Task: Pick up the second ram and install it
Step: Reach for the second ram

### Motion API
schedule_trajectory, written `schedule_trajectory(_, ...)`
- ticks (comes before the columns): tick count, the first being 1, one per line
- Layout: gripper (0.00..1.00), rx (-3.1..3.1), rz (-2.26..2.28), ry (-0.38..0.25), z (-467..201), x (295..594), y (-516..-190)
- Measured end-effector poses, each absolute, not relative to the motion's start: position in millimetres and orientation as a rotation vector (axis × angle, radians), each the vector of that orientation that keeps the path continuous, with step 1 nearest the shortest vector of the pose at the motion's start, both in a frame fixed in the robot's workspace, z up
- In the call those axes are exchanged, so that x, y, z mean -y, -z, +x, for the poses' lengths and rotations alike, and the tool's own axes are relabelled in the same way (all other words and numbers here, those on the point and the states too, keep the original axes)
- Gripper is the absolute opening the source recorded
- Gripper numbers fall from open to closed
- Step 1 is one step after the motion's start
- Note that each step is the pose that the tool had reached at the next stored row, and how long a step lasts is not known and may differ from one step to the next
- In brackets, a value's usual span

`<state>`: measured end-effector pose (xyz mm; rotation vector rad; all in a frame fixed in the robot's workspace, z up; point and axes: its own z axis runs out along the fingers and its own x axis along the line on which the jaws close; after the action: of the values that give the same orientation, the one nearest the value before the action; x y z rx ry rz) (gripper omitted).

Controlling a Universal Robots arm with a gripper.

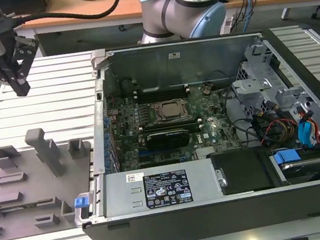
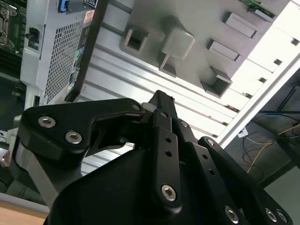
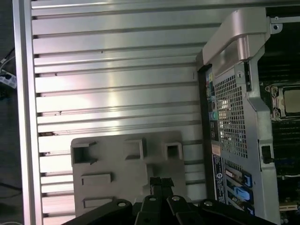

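My gripper (image 1: 22, 87) hangs above the slotted aluminium table at the exterior view's left, behind the grey fixture plate (image 1: 16, 203). Its black fingers are shut together with nothing between them, as both wrist views show, with the gripper (image 2: 161, 99) and the gripper (image 3: 161, 181) over the plate's edge. A green sliver of circuit board (image 2: 256, 3), apparently the second ram, lies at the fixture's far end, mostly cut off. The open computer case (image 1: 209, 131) lies to the exterior view's right, with its processor socket (image 1: 169, 111) and black memory slots (image 1: 162, 92).
The fixture plate carries a tall grey post (image 1: 45, 149) and several low holders. The case's rear wall (image 3: 234, 108) stands close beside the fixture. A black-finned card (image 1: 164, 138), a power supply (image 1: 163, 188) and cables (image 1: 280, 124) fill the case. The arm's base (image 1: 182, 3) stands behind.
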<state>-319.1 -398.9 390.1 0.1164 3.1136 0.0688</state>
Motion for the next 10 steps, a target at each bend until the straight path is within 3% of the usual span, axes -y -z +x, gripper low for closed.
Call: schedule_trajectory(10,0.11,-3.114,0.117,-0.069,-357,399,-389)
